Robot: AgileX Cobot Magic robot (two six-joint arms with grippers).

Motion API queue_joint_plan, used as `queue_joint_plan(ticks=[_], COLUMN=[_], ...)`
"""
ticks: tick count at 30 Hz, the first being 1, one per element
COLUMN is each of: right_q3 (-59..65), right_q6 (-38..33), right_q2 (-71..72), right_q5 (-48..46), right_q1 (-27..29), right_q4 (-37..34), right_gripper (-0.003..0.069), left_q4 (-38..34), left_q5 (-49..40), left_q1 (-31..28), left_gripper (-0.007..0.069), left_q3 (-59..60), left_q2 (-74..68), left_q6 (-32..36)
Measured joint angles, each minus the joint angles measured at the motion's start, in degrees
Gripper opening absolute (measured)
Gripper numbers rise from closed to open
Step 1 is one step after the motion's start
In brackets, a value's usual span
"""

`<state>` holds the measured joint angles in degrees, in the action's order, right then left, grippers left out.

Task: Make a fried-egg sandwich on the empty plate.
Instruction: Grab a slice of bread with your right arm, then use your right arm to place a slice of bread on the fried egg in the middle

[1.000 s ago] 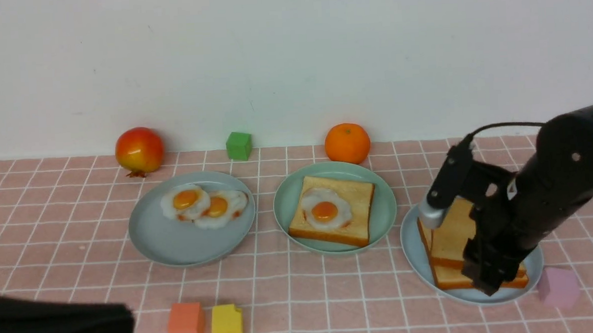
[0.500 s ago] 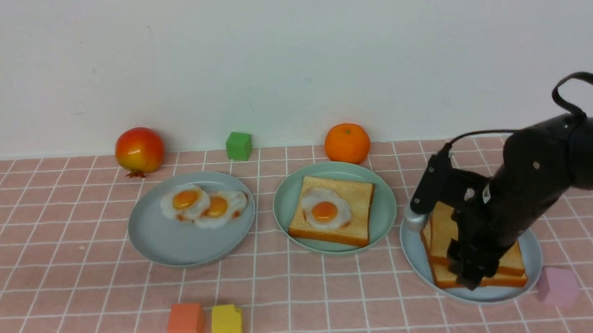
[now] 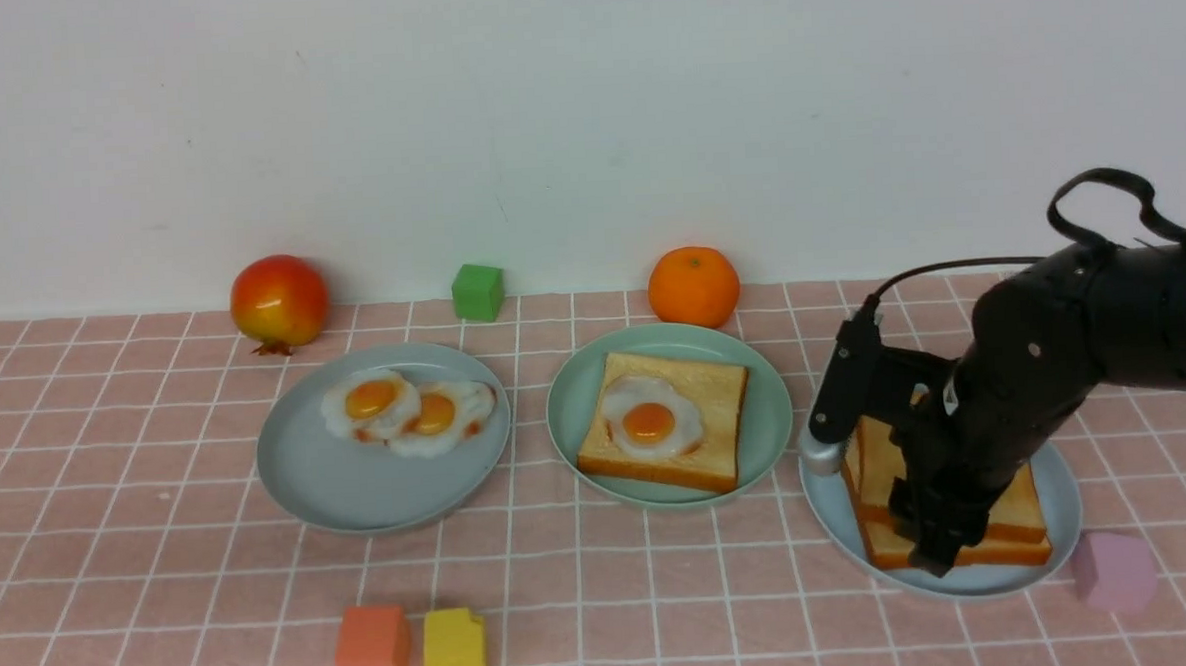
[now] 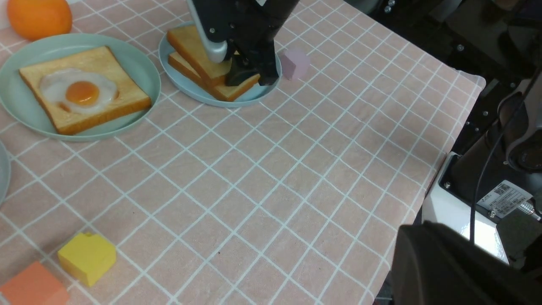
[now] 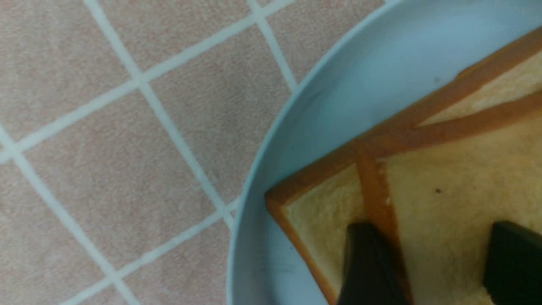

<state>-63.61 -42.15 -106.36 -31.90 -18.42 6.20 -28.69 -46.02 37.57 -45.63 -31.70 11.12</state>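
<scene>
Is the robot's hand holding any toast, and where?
Nothing yet. The right gripper is open, its fingertips down at one corner of the top toast slice.

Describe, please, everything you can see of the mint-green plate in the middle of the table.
The mint-green plate is round and shallow-rimmed, seemingly plastic, lying flat on the pink checked tablecloth between the blue-grey egg plate and the blue-grey toast plate. It carries one toast slice with a fried egg on top. An orange sits just behind it.
</scene>
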Motion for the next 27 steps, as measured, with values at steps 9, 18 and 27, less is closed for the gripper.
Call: queue_joint_plan(ticks=[9, 18, 27], right_q3=[-0.51, 0.0, -13.15], right_q6=[0.05, 4.89, 17.61], right_q2=[-0.75, 3.85, 10.74], right_q5=[-0.32, -4.74, -16.75], right_q1=[0.0, -1.14, -11.38], right_q4=[0.42, 2.07, 3.48], right_gripper=[0.0297, 0.0268, 0.0134], left_q4=[-0.23, -0.43, 1.5], left_q5=[-2.13, -4.02, -4.02], left_q1=[0.0, 0.0, 0.0], left_gripper=[0.0012, 0.0012, 0.0012], left_q3=[0.01, 0.06, 0.06], left_q2=[0.0, 0.0, 0.0], left_q6=[0.0, 0.08, 2.86])
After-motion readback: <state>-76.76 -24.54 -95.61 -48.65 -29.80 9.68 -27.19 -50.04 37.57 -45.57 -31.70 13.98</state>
